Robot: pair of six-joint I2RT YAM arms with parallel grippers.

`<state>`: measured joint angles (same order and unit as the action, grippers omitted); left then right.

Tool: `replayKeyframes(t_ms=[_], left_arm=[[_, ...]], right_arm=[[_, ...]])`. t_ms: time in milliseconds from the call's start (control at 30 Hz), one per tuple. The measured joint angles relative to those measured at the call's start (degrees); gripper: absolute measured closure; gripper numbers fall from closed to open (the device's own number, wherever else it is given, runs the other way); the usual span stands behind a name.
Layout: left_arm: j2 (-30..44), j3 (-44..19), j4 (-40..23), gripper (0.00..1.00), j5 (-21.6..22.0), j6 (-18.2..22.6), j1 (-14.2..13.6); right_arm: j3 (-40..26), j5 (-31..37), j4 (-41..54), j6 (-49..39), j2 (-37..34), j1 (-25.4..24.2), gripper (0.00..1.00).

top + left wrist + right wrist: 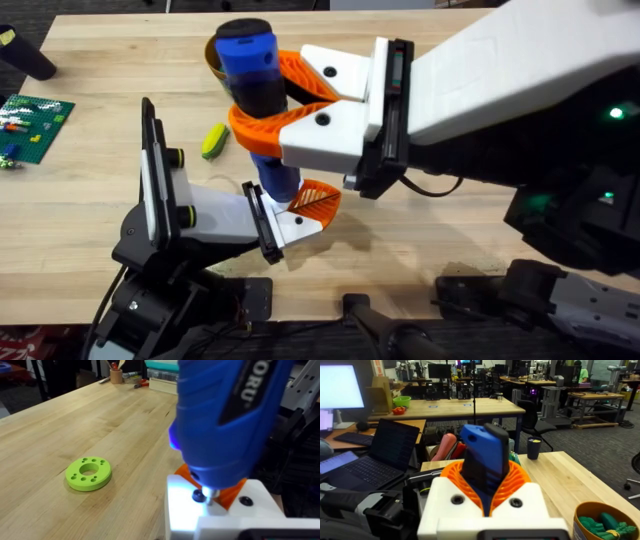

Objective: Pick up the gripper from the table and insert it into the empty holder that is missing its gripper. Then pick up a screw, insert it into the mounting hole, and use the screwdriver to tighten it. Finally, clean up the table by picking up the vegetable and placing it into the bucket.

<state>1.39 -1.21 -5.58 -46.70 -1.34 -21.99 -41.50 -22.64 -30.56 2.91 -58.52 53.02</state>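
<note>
R gripper [262,112] clamped on thick blue cylindrical screwdriver [255,85] — risk: bit slips off black screw [198,495] w/ any tilt; L claw can't tell.

Glossy blue plastic screwdriver [255,90], matt light wood-grain table [450,215], ribbed orange plastic gripper [318,199]

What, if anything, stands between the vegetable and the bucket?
Nothing lies on the table between the vegetable and the bucket. However, the screwdriver, held upright in the right gripper, overlaps the bucket's opening in the overhead view.
</note>
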Motion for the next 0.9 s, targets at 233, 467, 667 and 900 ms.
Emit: replayKeyframes(t_ms=[233, 467, 667, 900], left_arm=[[0.07, 0.00, -0.02, 0.991, -0.04, -0.09, 0.02], [0.05, 0.00, 0.00, 0.991, -0.02, -0.09, 0.02], [0.05, 0.00, 0.00, 0.991, -0.02, -0.09, 0.02], [0.04, 0.00, 0.00, 0.991, -0.02, -0.08, 0.02]], right_arm=[[0.00, 0.07, 0.83, -0.13, 0.00, -0.01, 0.958], [0.04, 0.05, -0.06, -0.15, -0.06, 0.06, 0.956], [0.11, 0.05, -0.78, -0.17, -0.37, 0.06, 0.956], [0.33, 0.07, -3.21, -0.19, -0.37, 0.06, 0.956]])
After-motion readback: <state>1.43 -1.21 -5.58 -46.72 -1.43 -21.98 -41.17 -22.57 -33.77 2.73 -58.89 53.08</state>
